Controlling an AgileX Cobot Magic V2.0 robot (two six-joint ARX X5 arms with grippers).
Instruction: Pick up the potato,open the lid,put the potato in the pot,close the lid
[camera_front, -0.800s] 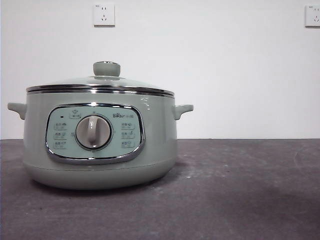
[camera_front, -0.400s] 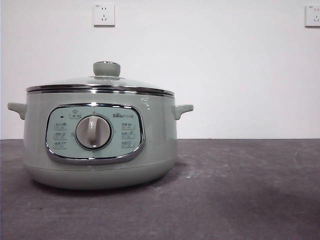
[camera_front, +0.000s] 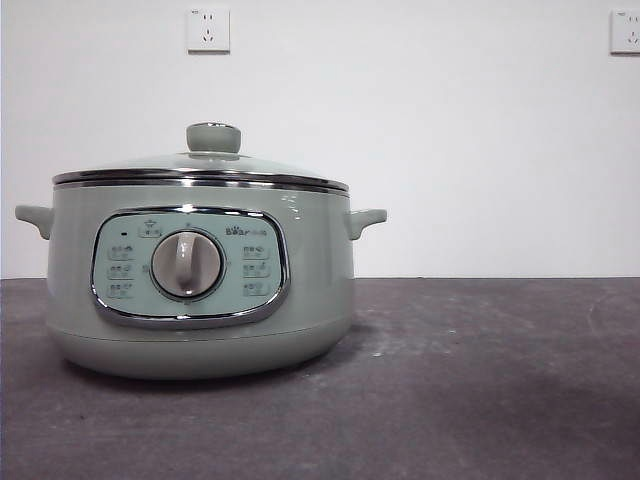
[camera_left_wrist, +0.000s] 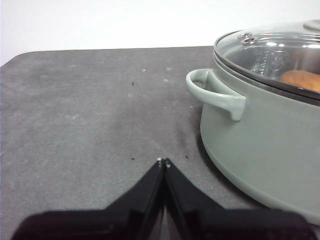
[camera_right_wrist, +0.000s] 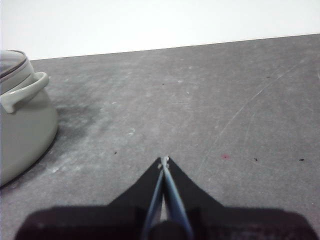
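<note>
The pale green pot (camera_front: 200, 275) stands on the dark table left of centre in the front view, dial facing me. Its glass lid (camera_front: 200, 168) with the green knob (camera_front: 213, 137) rests shut on the rim. Through the glass of the lid (camera_left_wrist: 272, 52) in the left wrist view I see the orange-brown potato (camera_left_wrist: 302, 80) inside the pot (camera_left_wrist: 260, 135). My left gripper (camera_left_wrist: 163, 162) hovers shut over the table beside the pot's handle (camera_left_wrist: 215, 93), holding nothing. My right gripper (camera_right_wrist: 164, 160) is shut and empty, away from the pot (camera_right_wrist: 22, 125) on its other side.
Grey tabletop (camera_front: 480, 380) stretches to the right of the pot. A white wall with two sockets (camera_front: 208, 30) stands behind. Neither arm shows in the front view.
</note>
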